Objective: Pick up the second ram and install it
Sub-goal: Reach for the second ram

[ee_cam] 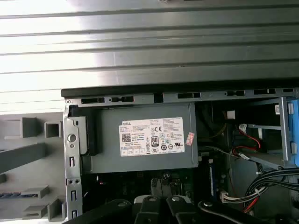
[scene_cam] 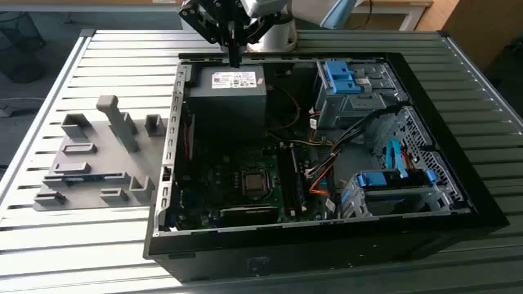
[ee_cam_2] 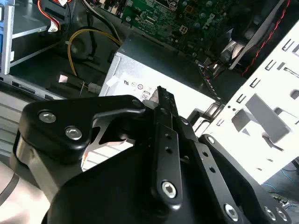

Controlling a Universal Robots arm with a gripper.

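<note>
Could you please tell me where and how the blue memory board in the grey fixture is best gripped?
Probably from straight above, pinching the memory board across its upper edge: it sits low among the blocks of the grey fixture, leaving only that edge exposed.

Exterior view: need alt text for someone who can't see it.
An open black computer case lies on a slatted metal table, with the robot's pincer hanging above the power supply at the case's far edge. On the exterior view's left, a grey fixture holds what looks like a slim blue ram.
</note>
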